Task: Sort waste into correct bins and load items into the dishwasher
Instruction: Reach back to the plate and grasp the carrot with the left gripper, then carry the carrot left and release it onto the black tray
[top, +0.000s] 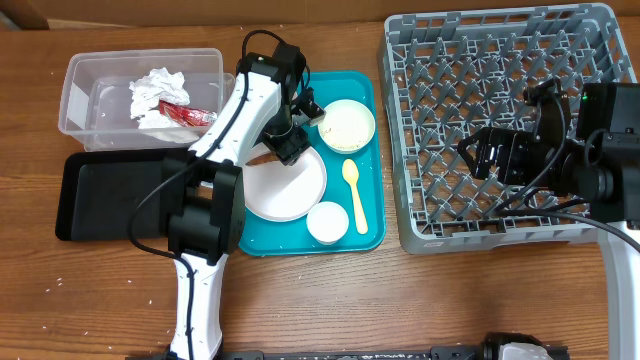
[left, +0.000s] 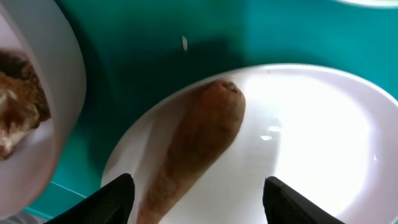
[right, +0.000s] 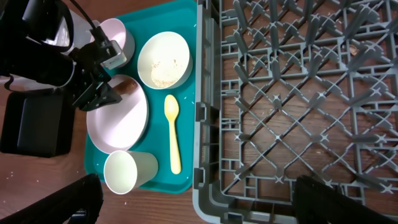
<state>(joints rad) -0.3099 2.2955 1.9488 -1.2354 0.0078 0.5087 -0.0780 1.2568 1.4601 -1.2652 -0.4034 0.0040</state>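
Observation:
An orange-brown carrot piece (left: 205, 137) lies on the large pale plate (left: 311, 143) on the teal tray. My left gripper (left: 199, 182) is open just above it, one finger on each side, touching nothing; overhead it sits at the plate's far edge (top: 290, 140). A bowl (left: 62, 81) beside it holds a brown food lump (left: 18, 106). Another bowl (top: 347, 125) holds rice. The white cup (top: 327, 221) and yellow spoon (top: 354, 195) lie on the tray. My right gripper (right: 202, 199) is open and empty above the grey dish rack (top: 500, 60).
The clear tub (top: 80, 100) at the back left holds crumpled napkins (top: 155, 95) and a red wrapper (top: 185, 113). The black tray (top: 110, 195) lies in front of it, left of the teal tray (top: 370, 235). A few rice grains lie on the table.

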